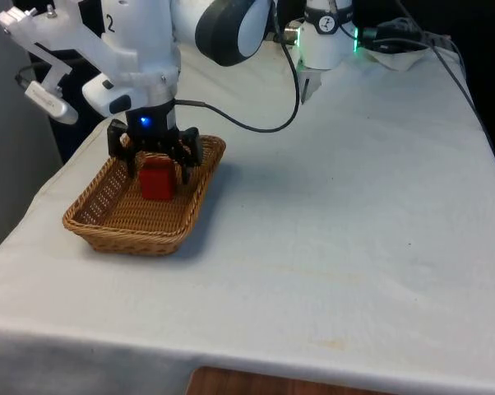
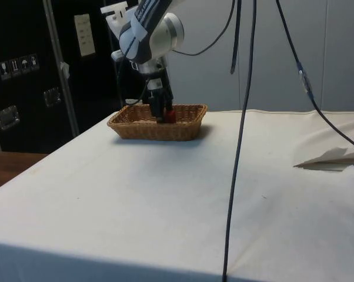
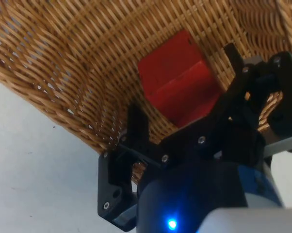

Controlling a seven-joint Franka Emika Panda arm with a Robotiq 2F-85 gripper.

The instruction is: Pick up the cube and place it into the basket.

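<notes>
A red cube (image 1: 157, 179) rests on the floor of a woven wicker basket (image 1: 108, 230) near the table's edge at the front view's left. My black gripper (image 1: 157, 164) hangs just over the cube, open, one finger on each side of it with a small gap. In the side view the gripper (image 2: 159, 111) dips inside the basket (image 2: 156, 130), and a bit of the red cube (image 2: 172, 114) shows beside it. In the wrist view the cube (image 3: 177, 85) lies on the weave between the spread fingers (image 3: 136, 126), touching neither.
A black cable (image 1: 256, 123) trails from the arm over the cloth beside the basket. The table's edge runs close along the basket's outer side. The white cloth (image 1: 354, 230) stretches wide to the front view's right.
</notes>
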